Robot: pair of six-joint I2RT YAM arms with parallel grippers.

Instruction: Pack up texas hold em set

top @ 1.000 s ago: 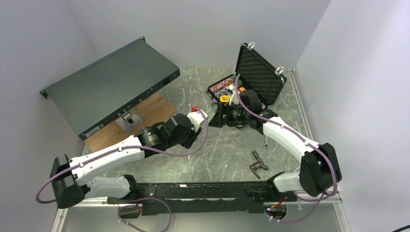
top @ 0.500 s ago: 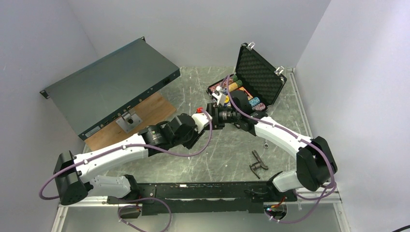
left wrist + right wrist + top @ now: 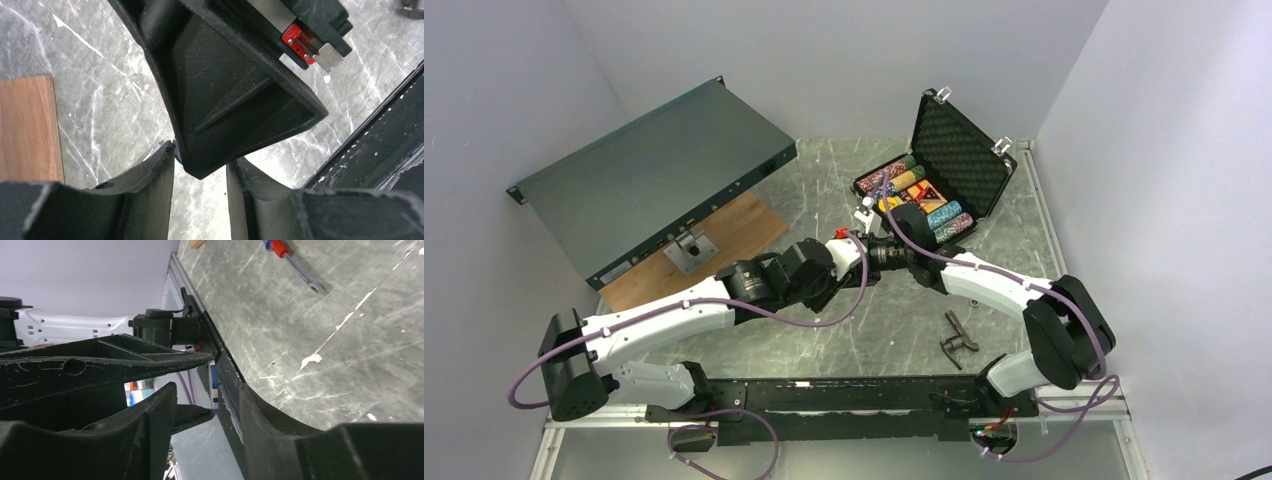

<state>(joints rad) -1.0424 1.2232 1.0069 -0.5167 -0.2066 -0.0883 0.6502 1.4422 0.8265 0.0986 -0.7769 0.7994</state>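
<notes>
The black briefcase (image 3: 960, 152) stands open at the back right, with rows of multicoloured chips (image 3: 916, 195) and a yellow disc (image 3: 887, 205) in its tray. My two grippers meet tip to tip in front of it. My left gripper (image 3: 864, 262) (image 3: 200, 165) is shut on a blue-and-white chip (image 3: 214, 385), gripped across its edges. In the left wrist view only a blue sliver of the chip (image 3: 173, 151) shows. My right gripper (image 3: 876, 252) (image 3: 197, 390) is open around the chip, neither finger touching it.
A grey metal chassis (image 3: 654, 185) leans over a wooden board (image 3: 724, 240) at the back left. A red-blue handled screwdriver (image 3: 292, 262) lies on the table near the grippers. A black tool (image 3: 957, 338) lies at the front right.
My right gripper has swung from over the case's tray, left and down, to meet my left gripper. My left arm has barely moved.
</notes>
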